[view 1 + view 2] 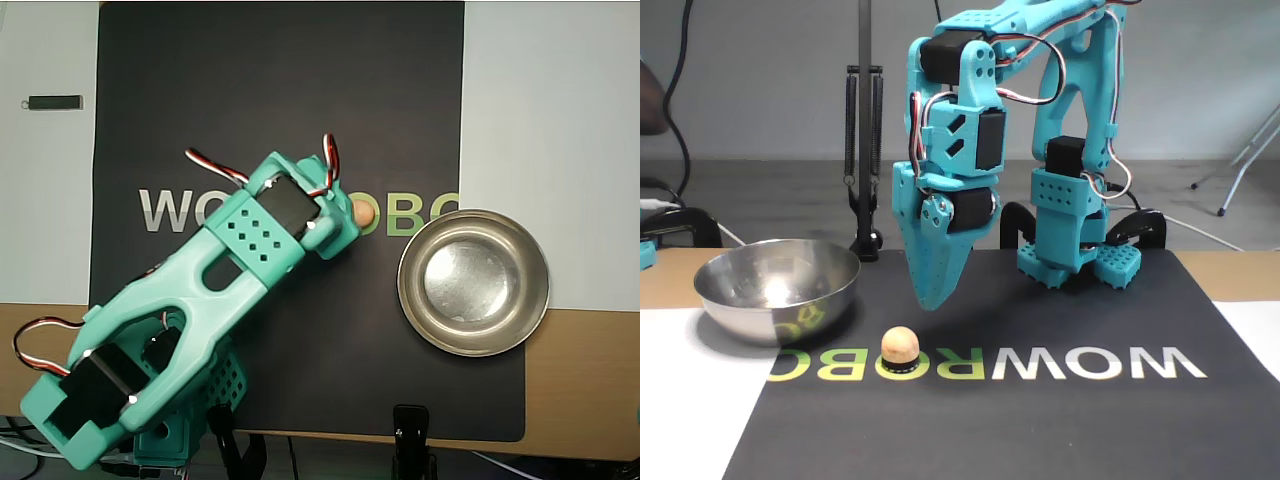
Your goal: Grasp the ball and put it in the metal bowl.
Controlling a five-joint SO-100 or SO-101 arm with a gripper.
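On the black mat [1060,420] covering the middle of the desk [560,120], lettered "WOWROBO" [1040,364] in grey and green, sits the ball [900,346], a small peach-orange sphere resting on one of the green letters. Item two: the metal bowl [777,287], shiny and shallow, standing just beside the ball, to its left in the fixed view (to its right in the overhead view, where the bowl [473,282] straddles the mat's edge and the ball [364,212] peeks out from under the arm). Item three: a turquoise arm [200,310], wired in red and white, reaching from its base near the mat's edge. Its hand [930,300] points straight down, tip above the mat and slightly right of the ball in the fixed view, apart from it; the fingers appear pressed together to a single point, holding nothing. Item four: a small dark stick [54,102] lying on the white sheet, well apart from everything else.
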